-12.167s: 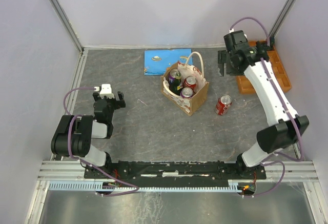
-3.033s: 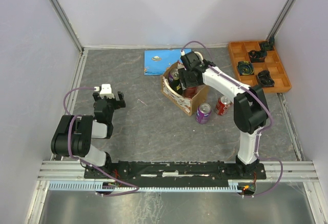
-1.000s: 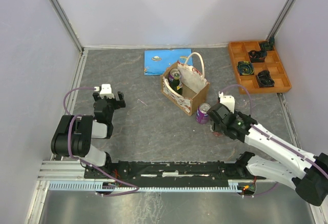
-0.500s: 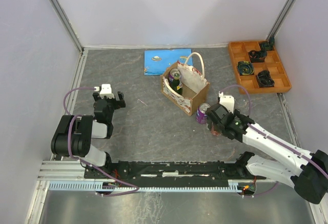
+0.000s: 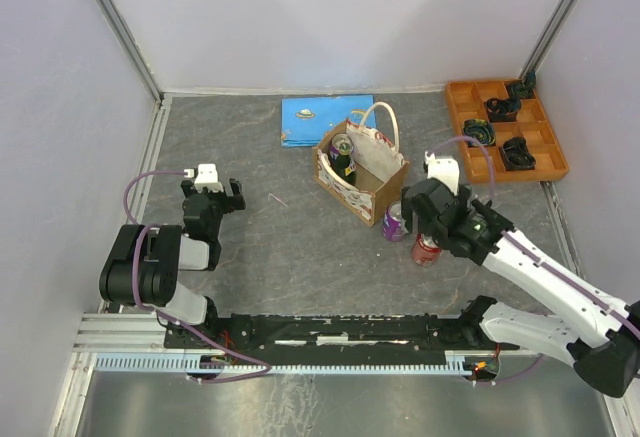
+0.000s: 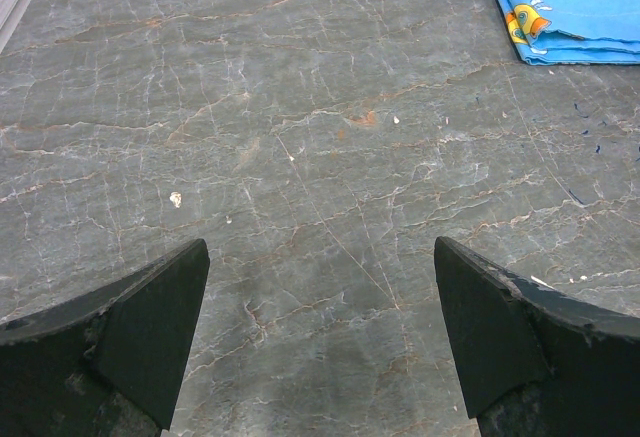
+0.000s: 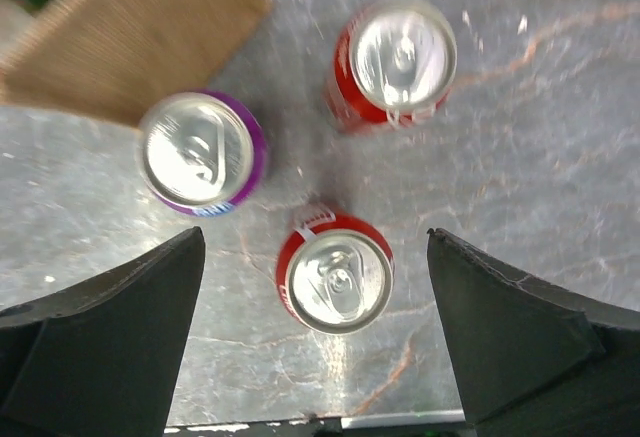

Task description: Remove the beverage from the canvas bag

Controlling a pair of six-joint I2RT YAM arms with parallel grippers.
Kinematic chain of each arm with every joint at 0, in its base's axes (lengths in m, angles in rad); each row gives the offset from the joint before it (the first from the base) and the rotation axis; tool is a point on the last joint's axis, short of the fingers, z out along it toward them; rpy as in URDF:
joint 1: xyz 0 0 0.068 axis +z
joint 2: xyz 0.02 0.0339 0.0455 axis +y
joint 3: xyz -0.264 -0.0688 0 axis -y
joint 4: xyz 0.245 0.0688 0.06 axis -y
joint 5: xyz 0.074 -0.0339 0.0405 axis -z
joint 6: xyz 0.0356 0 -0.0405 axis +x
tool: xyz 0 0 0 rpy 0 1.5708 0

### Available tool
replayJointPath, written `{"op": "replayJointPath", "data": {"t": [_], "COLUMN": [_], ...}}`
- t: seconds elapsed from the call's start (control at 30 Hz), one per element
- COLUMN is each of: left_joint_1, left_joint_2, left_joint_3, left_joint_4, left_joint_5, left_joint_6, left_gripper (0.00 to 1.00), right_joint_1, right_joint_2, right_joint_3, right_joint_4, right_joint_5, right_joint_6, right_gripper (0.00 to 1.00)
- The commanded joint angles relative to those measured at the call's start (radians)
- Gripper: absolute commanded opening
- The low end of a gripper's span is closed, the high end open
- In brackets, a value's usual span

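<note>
Three cans stand on our worktop [image 5: 300, 247] beside the canvas bag [image 5: 388, 179].
Our right fingers [image 7: 110, 327] gape, empty, over a purple can [image 7: 200, 154], a red can [image 7: 395, 62] and a second red can [image 7: 335, 277]; our left fingers [image 6: 140, 337] gape too; another can [image 5: 342, 147] sits inside the bag.

Grey marbled table [image 5: 290, 257], and here's what's sitting on it. Back centre, a blue cloth [image 5: 315, 120] lies flat on the surface. Just in front of it stands the canvas bag [image 5: 362, 172], upright with its mouth open. Far right corner, an orange tray [image 5: 542, 127] with compartments rests against the wall side. Off the bag's near right corner, three cans stand upright in a tight triangle: a purple can [image 7: 200, 154] just beside the bag, a near red can [image 7: 337, 279] and a far red can [image 7: 400, 57], with bare table showing between all three. Left of the bag lies a thin little sliver [image 5: 277, 199], too small to identify.
</note>
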Motion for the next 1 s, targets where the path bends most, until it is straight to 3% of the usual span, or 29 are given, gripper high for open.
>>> {"op": "replayJointPath", "data": {"t": [0.0, 0.17, 0.4, 0.7, 0.97], "left_joint_1": [0.003, 0.004, 0.004, 0.003, 0.003], "left_joint_2": [0.002, 0.002, 0.001, 0.001, 0.002], "left_joint_3": [0.003, 0.003, 0.003, 0.003, 0.003], "left_joint_4": [0.069, 0.068, 0.068, 0.068, 0.068], "left_joint_5": [-0.023, -0.023, -0.023, -0.022, -0.023], "left_joint_6": [0.001, 0.001, 0.001, 0.001, 0.001], "left_gripper": [0.99, 0.99, 0.99, 0.99, 0.99], "right_joint_1": [0.004, 0.003, -0.004, -0.046, -0.076], "right_joint_2": [0.018, 0.12, 0.324, 0.571, 0.71], "right_joint_3": [0.159, 0.268, 0.348, 0.474, 0.528], "right_joint_4": [0.04, 0.159, 0.471, 0.659, 0.723], "right_joint_5": [0.019, -0.001, -0.079, -0.307, -0.356], "right_joint_6": [-0.162, -0.294, -0.43, -0.459, -0.452], "right_gripper": [0.99, 0.97, 0.8, 0.85, 0.84]}}
